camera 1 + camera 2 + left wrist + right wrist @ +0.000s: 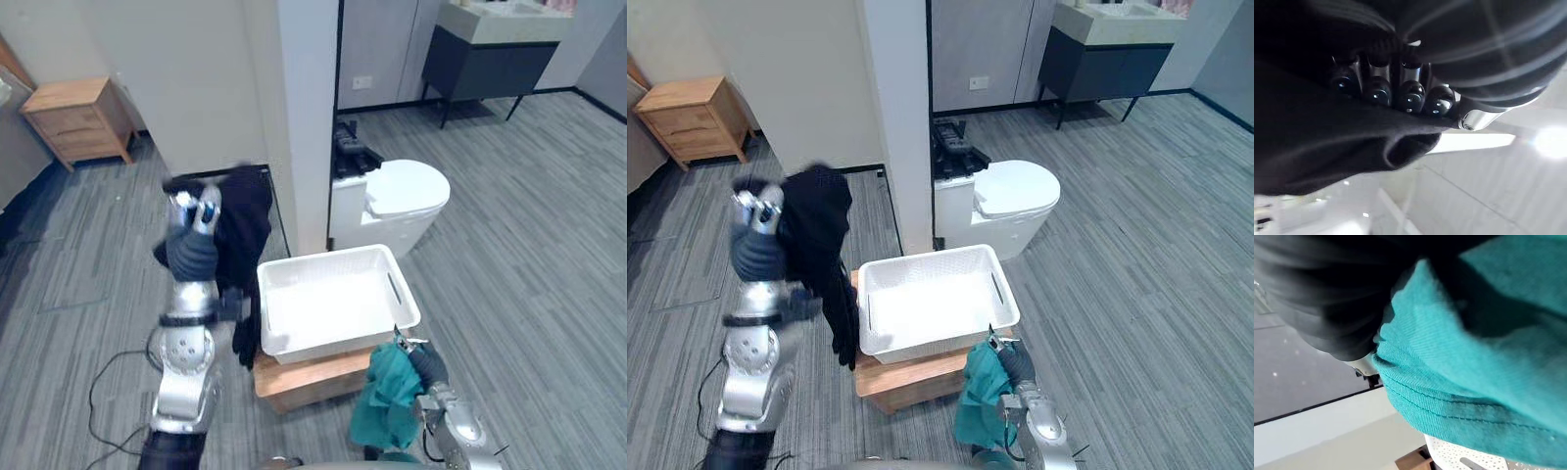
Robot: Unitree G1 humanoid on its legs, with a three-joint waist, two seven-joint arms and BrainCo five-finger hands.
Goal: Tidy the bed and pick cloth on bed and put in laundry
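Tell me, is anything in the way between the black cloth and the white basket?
Nothing visible is. The black cloth hangs from the left hand, right beside the open basket.

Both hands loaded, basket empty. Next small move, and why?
Probably swing the left hand right, over the white basket: its black cloth hangs beside the left rim, outside. The teal cloth at the right hand hangs by the near corner; it can follow.

basket (323, 304) sits on wooden stand (313, 377), toilet (407, 188) just behind it.
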